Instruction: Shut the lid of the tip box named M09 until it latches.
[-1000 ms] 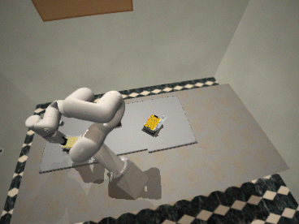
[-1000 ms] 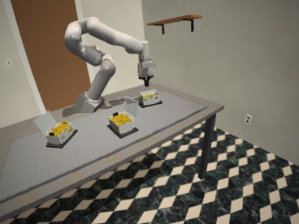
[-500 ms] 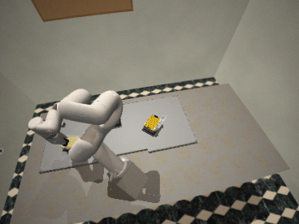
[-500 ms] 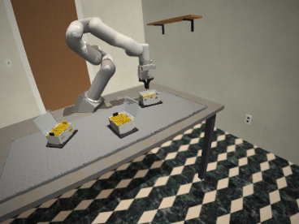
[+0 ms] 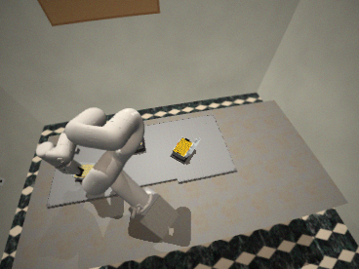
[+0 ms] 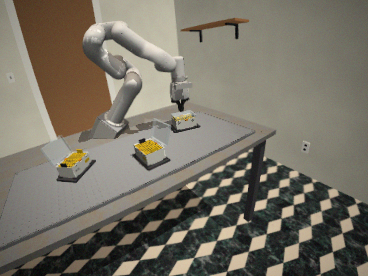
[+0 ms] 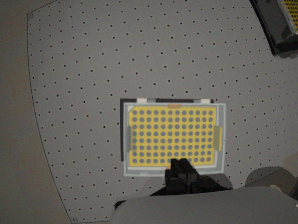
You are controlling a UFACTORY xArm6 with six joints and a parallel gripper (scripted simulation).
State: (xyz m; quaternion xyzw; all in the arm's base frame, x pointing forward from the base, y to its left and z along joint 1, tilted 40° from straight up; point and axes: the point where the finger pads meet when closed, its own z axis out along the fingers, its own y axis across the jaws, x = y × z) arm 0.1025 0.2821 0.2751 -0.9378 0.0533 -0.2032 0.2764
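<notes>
Yellow grid of round tips in a pale rectangular tip box [image 7: 173, 137], on the perforated grey mat [image 7: 87, 63] covering the surface. Black pincer [image 7: 181, 175] closed tight, holding nothing, hovering just above the box's near edge.

White arm [image 6: 127, 37] rising from the base [image 6: 102, 128], folding at the elbow, reaching out and down toward the far tip box [image 6: 182, 120]. Wrist pointing straight down above that box. Gripper [image 6: 180, 104] just over its yellow tip grid, fingers pressed together, gripping nothing.
</notes>
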